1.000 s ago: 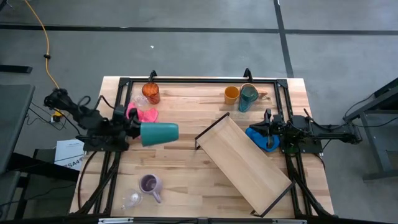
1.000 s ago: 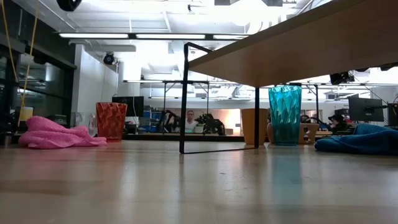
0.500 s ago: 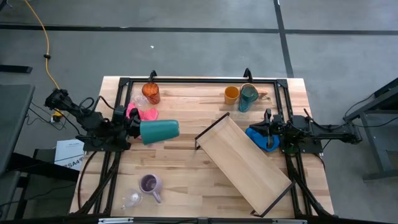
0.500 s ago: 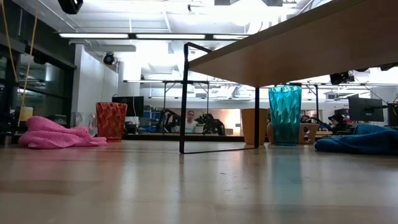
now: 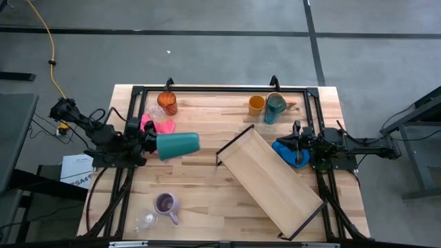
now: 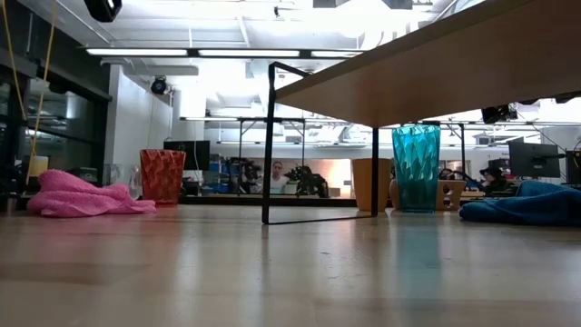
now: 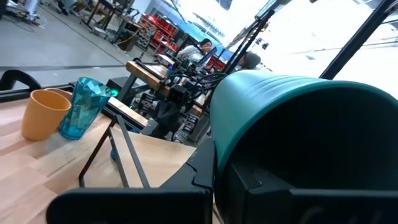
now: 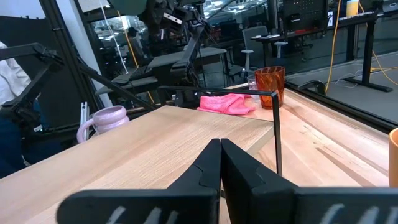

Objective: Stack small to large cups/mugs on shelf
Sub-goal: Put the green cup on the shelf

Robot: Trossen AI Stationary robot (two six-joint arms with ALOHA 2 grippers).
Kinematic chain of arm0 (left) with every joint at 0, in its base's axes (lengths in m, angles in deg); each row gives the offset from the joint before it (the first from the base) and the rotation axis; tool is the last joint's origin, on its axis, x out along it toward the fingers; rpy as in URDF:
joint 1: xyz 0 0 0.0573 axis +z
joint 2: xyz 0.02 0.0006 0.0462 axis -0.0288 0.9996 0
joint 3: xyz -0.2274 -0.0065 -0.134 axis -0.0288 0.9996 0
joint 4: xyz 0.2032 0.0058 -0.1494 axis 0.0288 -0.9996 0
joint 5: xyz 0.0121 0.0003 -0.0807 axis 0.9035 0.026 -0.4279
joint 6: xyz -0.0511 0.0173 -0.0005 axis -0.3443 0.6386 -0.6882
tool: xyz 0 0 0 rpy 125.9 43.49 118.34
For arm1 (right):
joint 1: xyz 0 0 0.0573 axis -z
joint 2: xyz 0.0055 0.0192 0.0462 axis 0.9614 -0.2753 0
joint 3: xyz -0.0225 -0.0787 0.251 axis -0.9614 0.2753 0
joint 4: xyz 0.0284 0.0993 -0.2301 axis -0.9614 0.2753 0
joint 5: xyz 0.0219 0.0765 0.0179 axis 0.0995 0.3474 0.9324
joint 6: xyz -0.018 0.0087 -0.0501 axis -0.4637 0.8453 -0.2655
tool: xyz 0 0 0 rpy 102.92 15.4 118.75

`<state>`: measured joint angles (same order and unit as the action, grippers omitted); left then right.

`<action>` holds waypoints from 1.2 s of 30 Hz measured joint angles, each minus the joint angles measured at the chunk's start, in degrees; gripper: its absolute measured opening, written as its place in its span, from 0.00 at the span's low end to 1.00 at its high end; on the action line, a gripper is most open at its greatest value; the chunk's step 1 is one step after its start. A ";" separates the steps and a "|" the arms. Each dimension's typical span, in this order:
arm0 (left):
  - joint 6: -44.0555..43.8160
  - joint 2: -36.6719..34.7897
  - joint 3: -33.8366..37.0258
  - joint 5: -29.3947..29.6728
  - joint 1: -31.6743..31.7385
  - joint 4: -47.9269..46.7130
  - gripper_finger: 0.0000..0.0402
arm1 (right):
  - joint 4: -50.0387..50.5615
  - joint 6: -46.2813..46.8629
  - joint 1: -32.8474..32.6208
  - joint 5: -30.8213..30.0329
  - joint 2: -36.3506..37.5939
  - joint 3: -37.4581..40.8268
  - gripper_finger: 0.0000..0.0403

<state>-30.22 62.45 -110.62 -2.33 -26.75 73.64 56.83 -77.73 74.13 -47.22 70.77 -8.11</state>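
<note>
- The left gripper hangs over the left side of the bench, its fingers closed on the rim of a tall teal tumbler, which it carries on its side with the closed base pointing toward the shelf.
- In the left wrist view the tumbler fills the right half of the frame, its wall gripped from both sides (how hard it is pinched cannot be told).
- The shelf lies diagonally on the right half of the bench, its board bare.
- The right gripper rests at the right edge beside the blue cloth; in the right wrist view its fingertips meet, holding nothing.
- At the far edge an orange-yellow cup stands just beside a teal faceted glass.
- An orange-red glass stands near the pink cloth.
- A purple mug and a clear glass sit near the front left corner.
</note>
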 joint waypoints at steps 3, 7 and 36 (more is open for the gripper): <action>0.05 1.46 0.00 0.14 0.02 1.81 0.00 | 0.00 0.00 0.00 -0.01 0.00 0.00 0.00; -0.56 4.40 -1.11 0.82 0.02 2.12 0.00 | 0.00 0.00 -0.01 -0.02 0.00 0.00 0.00; 2.02 60.15 -71.09 -38.38 33.14 -53.84 0.00 | 0.00 0.00 0.01 0.00 0.00 0.02 0.00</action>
<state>-28.20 122.60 -181.71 -40.71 6.38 19.80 56.83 -77.73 74.14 -47.22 70.77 -8.09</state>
